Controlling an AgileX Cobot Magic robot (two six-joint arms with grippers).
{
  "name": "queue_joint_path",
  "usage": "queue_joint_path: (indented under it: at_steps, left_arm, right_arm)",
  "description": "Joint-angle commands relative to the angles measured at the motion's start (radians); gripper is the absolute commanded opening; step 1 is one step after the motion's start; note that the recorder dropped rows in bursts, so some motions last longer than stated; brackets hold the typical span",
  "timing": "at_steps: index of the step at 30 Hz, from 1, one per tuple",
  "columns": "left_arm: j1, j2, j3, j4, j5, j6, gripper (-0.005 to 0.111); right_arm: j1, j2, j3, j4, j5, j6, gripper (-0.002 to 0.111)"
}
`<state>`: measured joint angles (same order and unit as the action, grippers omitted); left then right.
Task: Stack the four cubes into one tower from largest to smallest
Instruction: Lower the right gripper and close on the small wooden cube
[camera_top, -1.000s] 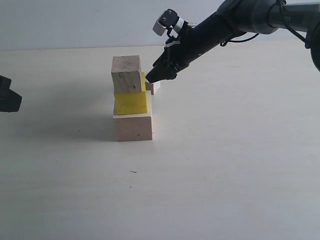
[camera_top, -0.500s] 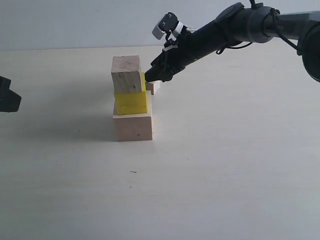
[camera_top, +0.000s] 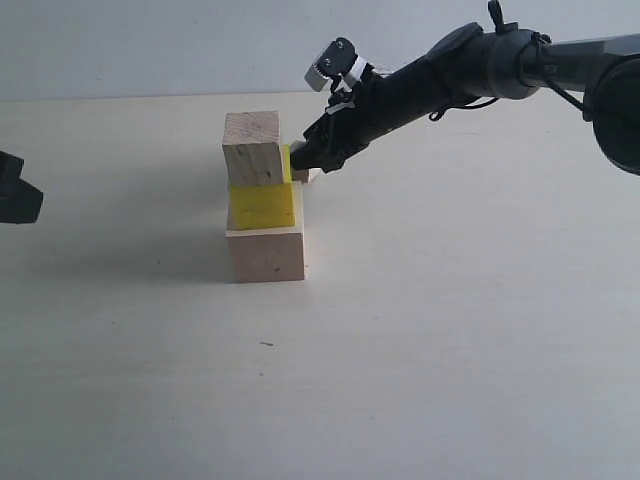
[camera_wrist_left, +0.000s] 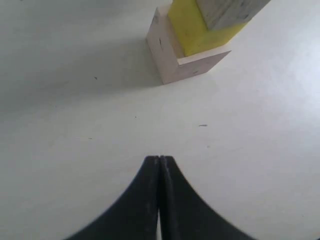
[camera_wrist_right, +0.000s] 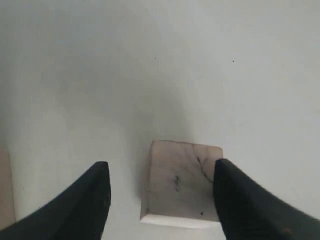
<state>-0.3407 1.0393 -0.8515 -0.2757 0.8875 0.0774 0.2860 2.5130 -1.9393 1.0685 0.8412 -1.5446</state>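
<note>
A column of three cubes stands on the table: the large pale wooden cube (camera_top: 266, 252) at the bottom, the yellow cube (camera_top: 262, 205) on it, the medium wooden cube (camera_top: 253, 148) on top. Just behind it the tiny wooden cube (camera_top: 305, 174) lies on the table, mostly hidden by my right gripper (camera_top: 306, 159). In the right wrist view the tiny cube (camera_wrist_right: 182, 181) sits between the spread fingers of the open right gripper (camera_wrist_right: 161, 172), one finger close against its side. My left gripper (camera_wrist_left: 159, 158) is shut and empty.
The left arm's dark tip (camera_top: 18, 190) rests at the far left edge of the exterior view. The pale table (camera_top: 450, 330) stretches bare in front of and to the right of the column. A grey wall (camera_top: 150, 45) runs behind.
My right arm has lowered and shifted a little, bringing its fingers down around the tiny cube behind the column. The column and the left arm have not moved.
</note>
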Motion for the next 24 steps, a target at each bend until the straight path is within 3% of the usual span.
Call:
queue_joint_path:
  at_steps: [1,24]
  left_arm:
    - [0.002,0.003,0.003,0.002,-0.020,-0.008,0.000]
    - [0.002,0.003,0.003,0.002,-0.046,-0.008,0.000]
  right_arm:
    - [-0.003,0.003,-0.003,-0.006,0.001,-0.007,0.059]
    - [-0.003,-0.040,-0.003,0.005,-0.033,-0.022,0.059]
